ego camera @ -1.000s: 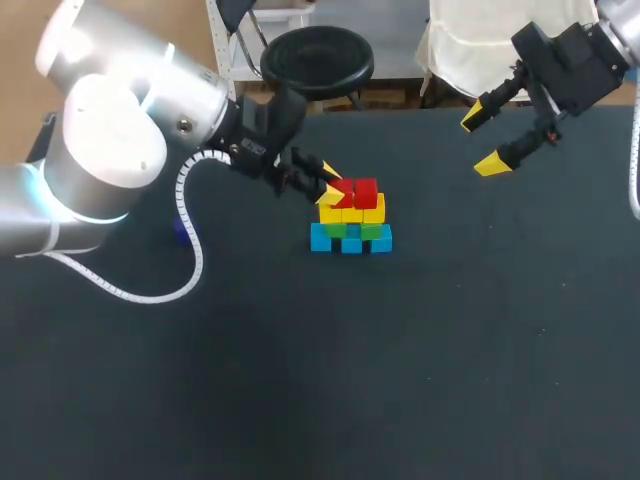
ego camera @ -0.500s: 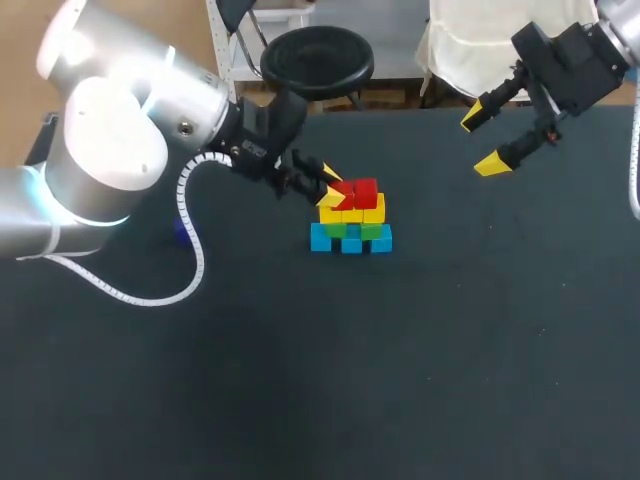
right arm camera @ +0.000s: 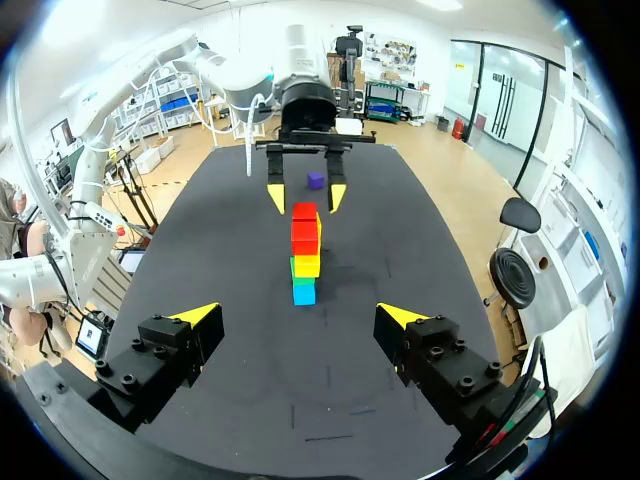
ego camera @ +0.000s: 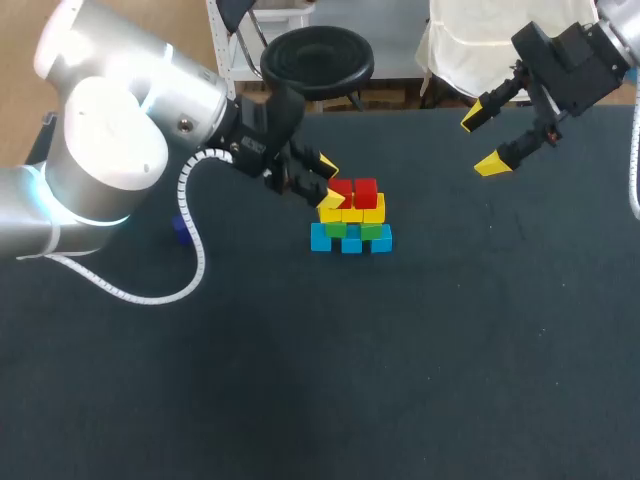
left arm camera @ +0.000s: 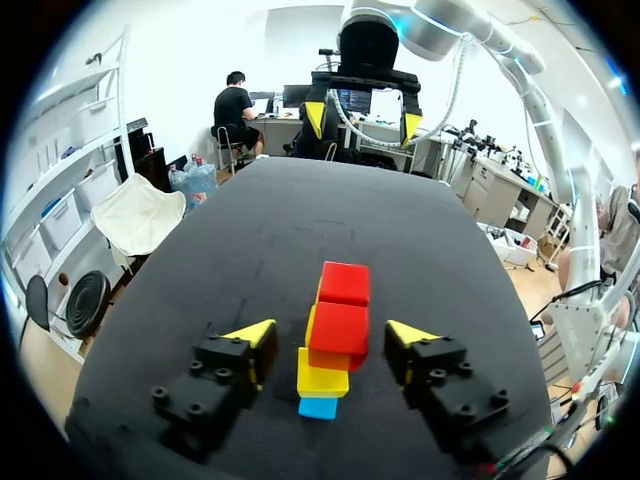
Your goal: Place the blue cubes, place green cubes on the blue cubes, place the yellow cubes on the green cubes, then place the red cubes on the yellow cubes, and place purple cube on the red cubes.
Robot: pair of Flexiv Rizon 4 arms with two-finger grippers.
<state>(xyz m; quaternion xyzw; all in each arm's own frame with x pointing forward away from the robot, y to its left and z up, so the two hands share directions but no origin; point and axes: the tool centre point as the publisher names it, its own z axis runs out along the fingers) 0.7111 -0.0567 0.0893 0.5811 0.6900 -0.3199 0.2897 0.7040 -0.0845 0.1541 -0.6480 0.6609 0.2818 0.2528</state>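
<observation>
Three blue cubes (ego camera: 351, 243) sit in a row on the dark worktop (ego camera: 400, 380), forming the base of a small tiered stack. Two green cubes (ego camera: 371, 230) rest on them, a row of yellow cubes (ego camera: 352, 213) lies across the green, and two red cubes (ego camera: 366, 192) sit side by side, slightly apart, as the topmost layer. The layers stand upright and roughly in line. The purple cube (ego camera: 181, 229) lies alone on the worktop, well apart from the stack, toward the left arm's side

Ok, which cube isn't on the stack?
The purple cube: it lies alone on the table, well apart, while all the others sit in the blue, green, yellow and red pile.
</observation>
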